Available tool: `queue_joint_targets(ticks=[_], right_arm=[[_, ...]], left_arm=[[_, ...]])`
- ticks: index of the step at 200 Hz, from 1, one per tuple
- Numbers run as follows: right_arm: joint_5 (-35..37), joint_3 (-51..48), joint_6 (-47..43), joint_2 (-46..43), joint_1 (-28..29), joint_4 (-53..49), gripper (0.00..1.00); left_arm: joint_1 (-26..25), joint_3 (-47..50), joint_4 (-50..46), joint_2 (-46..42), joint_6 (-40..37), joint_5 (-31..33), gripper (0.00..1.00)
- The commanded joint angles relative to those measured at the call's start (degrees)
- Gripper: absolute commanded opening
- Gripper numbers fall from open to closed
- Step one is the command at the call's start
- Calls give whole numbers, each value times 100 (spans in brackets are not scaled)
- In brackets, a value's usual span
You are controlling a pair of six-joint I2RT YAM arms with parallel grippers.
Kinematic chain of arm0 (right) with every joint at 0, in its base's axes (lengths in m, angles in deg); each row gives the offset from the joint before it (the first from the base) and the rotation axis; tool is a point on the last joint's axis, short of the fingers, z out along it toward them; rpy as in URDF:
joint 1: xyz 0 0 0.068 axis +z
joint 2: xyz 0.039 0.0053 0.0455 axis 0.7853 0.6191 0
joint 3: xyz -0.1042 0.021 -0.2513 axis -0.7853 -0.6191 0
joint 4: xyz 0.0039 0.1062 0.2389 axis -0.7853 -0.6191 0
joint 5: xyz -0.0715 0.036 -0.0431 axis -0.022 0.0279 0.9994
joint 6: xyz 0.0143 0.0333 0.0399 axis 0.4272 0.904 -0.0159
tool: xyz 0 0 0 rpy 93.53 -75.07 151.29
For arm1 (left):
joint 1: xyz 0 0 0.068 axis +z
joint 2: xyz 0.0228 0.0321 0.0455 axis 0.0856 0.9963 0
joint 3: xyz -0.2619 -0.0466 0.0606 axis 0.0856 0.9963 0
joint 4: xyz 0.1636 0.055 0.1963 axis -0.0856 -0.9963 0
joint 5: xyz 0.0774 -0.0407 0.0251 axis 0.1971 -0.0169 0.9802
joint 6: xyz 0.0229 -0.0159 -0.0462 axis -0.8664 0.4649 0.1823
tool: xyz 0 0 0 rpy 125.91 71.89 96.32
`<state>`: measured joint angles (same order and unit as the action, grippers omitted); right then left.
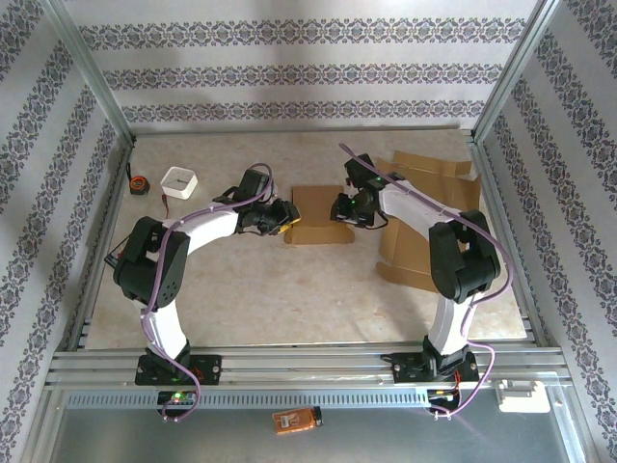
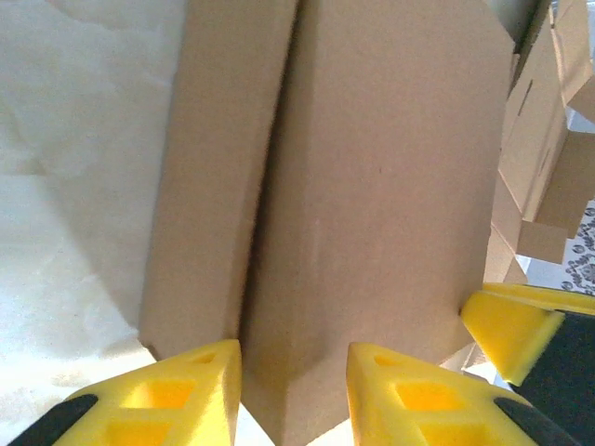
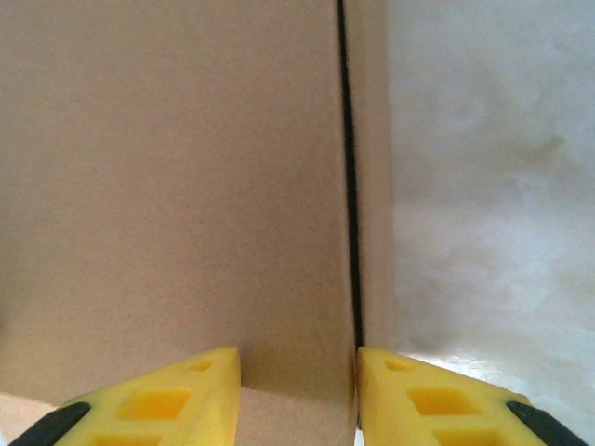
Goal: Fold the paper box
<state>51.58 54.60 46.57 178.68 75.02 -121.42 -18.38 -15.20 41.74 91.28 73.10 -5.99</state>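
Left claw (image 1: 288,224) stands with its jaws part-way apart at the 9 o'clock edge of the box (image 1: 316,207); in its wrist view the yellow fingers (image 2: 200,395) sit over brown card that runs wider than the gap between them, so nothing is clamped; whether the tips touch the card I cannot tell. Right claw (image 1: 335,207) is at the box's 3 o'clock edge, facing the left one across it; its jaws are likewise part-way apart, over a broad face of card that spreads past the left finger (image 3: 158,400), and contact is again unclear.

Seen from above, the box lies on the table (image 1: 289,289) a little toward 12 o'clock from the middle, between the two claws, and looks low and flat; from the left wrist it shows a narrow panel and a wider one meeting along a crease that runs from 12 toward 6 o'clock and ends between the fingers; from the right wrist a dark slit runs from 12 to 6 o'clock, with a thin strip of card beyond it and pale table at 3 o'clock.

Loose cardboard (image 1: 434,188) lies flat at the table's 3 o'clock, partly under the right arm; a tape measure (image 1: 140,183) and a white block (image 1: 179,180) sit near each other at 10 o'clock, well apart from the box.
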Motion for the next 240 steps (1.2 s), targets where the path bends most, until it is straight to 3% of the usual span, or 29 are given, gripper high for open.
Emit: queue_joint_targets(ticks=[1, 35, 63, 91, 116, 153, 182, 221, 240], right_arm=[[577, 53, -214, -12, 120, -436, 44], [820, 301, -432, -570, 242, -472, 52], [1343, 459, -488, -516, 164, -428, 59], [1273, 501, -518, -162, 6, -143, 64], [720, 389, -600, 139, -106, 117, 58], [70, -255, -454, 393, -274, 752, 48], [-451, -670, -445, 468, -339, 1240, 41], [-930, -1391, -457, 207, -592, 1976, 36], [-1748, -1896, -388, 97, -967, 2635, 33]], left_arm=[[-91, -58, -435, -22, -344, 444, 38], [-77, -560, -1129, -137, -875, 921, 50], [-72, -954, -1150, 96, -979, 895, 53], [-66, -1290, -1259, 571, -1249, 955, 53], [-65, -1372, -1211, 908, -1458, 600, 53], [-68, -862, -749, 1120, -1288, 415, 38], [-67, -629, -601, 951, -1299, 377, 36], [-45, -388, -480, 412, -1253, 401, 48], [-14, -205, -242, 85, -1142, 288, 59]])
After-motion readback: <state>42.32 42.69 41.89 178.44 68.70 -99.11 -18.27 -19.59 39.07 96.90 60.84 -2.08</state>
